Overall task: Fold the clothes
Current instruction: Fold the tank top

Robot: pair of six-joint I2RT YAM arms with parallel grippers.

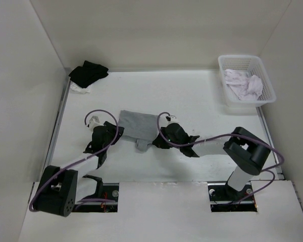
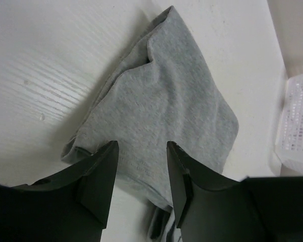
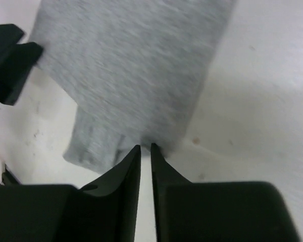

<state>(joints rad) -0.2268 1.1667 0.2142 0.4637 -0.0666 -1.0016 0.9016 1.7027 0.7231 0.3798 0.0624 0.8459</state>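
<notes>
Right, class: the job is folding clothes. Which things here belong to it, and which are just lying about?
Belong: heather-grey knit sleeveless tank top; left gripper; right gripper.
Lying about: black crumpled garment; white plastic mesh basket; white-pinkish cloth inside it.

Nothing legible: no text, label, brand or number shows on the tank top point(image 1: 137, 125), basket point(image 1: 242, 57) or counter point(image 1: 192, 101).
</notes>
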